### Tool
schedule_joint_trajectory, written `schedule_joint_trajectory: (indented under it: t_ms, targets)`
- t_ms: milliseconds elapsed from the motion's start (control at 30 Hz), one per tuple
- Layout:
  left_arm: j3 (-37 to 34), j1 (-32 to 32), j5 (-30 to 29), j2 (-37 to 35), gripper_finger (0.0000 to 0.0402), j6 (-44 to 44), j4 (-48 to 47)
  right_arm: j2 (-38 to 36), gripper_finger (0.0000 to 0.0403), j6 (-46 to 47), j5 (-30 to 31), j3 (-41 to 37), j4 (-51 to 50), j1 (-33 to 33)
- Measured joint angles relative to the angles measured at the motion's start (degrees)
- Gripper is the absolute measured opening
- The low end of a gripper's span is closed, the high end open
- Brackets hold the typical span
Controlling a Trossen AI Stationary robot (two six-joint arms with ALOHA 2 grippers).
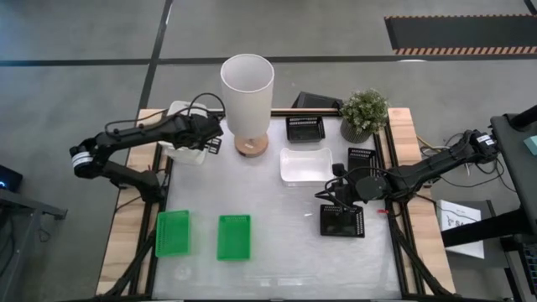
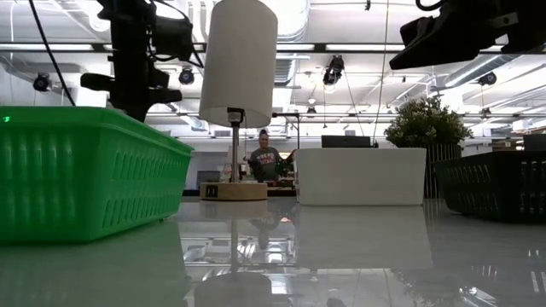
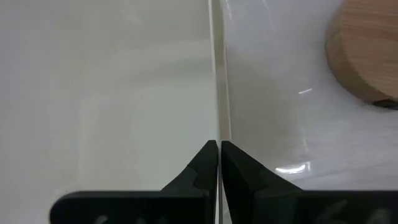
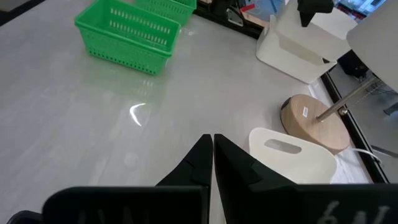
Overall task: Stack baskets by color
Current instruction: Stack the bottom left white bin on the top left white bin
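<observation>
At the far left, beside the lamp's wooden base (image 3: 367,53), is a white basket (image 1: 186,132), and my left gripper (image 3: 217,149) is shut on its wall. A second white basket (image 1: 304,164) rests flat on its bottom mid-table. Just near of it my right gripper (image 4: 211,146) hovers shut, with nothing between its fingers. Three black baskets show: one far (image 1: 304,127), one partly under my right arm (image 1: 361,157), one below my right gripper (image 1: 341,220). Two green baskets (image 1: 173,232) (image 1: 234,236) lie near the front left. My left gripper pinches the white basket's side wall at its rim (image 3: 216,93), one finger inside the basket and one outside, toward the lamp base. The fingers slant down from above. In the right wrist view the basket (image 4: 292,50) looks tilted; whether its bottom is off the table, I cannot tell.
A tall white lamp (image 1: 247,92) stands at the far middle, close to my left gripper. A potted plant (image 1: 363,113) is at the far right. Bare tabletop (image 1: 285,243) lies between the green baskets and the near black basket. A person (image 2: 264,158) shows in the room behind.
</observation>
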Motion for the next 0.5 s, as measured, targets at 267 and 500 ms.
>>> schedule_joint_trajectory:
  t_ms: [267,500]
  targets:
    - [-0.9,0.0,0.8,0.2,0.0,-0.4,0.6,0.0,0.0009,0.5,0.0,0.0,0.0,0.0]
    - [-0.9,0.0,0.9,0.6,0.0,-0.5,1.5,0.0,0.0009,0.6,0.0,0.0,0.0,0.0]
